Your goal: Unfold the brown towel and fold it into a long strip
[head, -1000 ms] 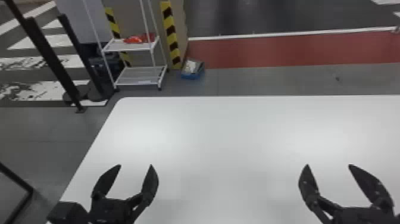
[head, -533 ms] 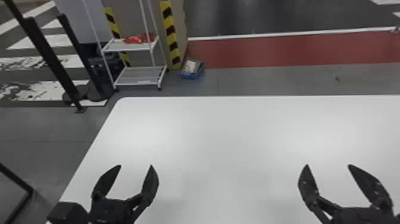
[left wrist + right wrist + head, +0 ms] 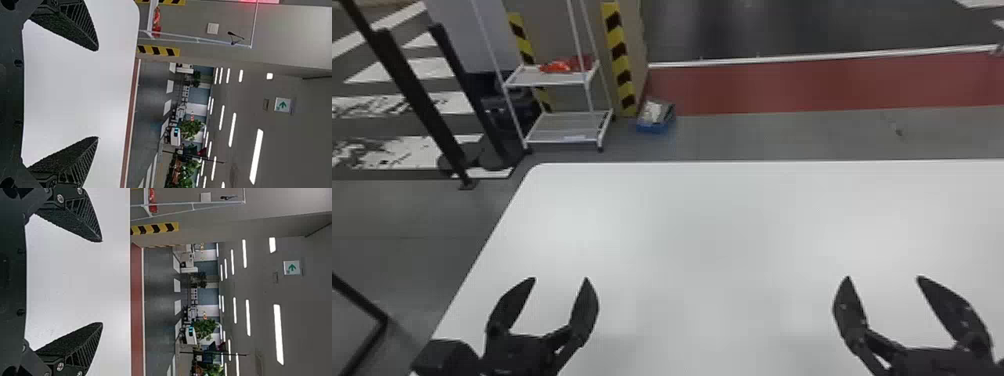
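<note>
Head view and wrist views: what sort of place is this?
Probably a large indoor hall, perhaps a workshop or test area: strip lights line the ceiling, a yellow-and-black striped guard edges a corner, and a red band crosses the floor.

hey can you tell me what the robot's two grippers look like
The left gripper and right gripper are both black, each with two flat fingers tapering to a point. The fingers have rough, grainy inner faces and ribbed sides. Silvery screws show near the base of the right gripper's fingers.
</note>
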Robot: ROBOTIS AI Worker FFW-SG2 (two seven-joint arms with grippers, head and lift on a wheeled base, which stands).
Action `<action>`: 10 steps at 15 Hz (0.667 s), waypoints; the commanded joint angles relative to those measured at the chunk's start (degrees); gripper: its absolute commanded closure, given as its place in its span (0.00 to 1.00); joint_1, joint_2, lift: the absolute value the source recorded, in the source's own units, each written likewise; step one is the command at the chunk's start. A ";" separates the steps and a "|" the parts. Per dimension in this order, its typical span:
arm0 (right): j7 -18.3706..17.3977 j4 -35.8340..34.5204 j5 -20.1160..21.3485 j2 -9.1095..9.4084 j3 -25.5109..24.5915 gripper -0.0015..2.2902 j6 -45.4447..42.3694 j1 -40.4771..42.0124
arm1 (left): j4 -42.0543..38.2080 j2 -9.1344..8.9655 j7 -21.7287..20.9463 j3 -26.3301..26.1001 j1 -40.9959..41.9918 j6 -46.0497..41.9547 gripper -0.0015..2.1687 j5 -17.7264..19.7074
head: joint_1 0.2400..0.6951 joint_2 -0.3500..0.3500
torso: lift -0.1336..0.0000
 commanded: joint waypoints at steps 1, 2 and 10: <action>0.00 -0.09 -0.03 0.05 0.00 0.06 0.02 0.14 | -0.05 0.00 0.00 0.00 0.00 0.05 0.03 0.00 | 1.00 0.74 | 0.08; 0.00 -0.09 -0.03 0.05 0.00 0.06 -0.16 0.14 | -0.05 0.00 0.00 0.00 0.09 0.05 0.03 0.00 | 1.00 0.74 | 0.08; 0.00 -0.09 0.06 0.05 0.00 0.06 -0.16 0.23 | 0.04 0.00 -0.09 0.00 0.09 0.05 0.03 0.00 | 1.00 0.74 | 0.08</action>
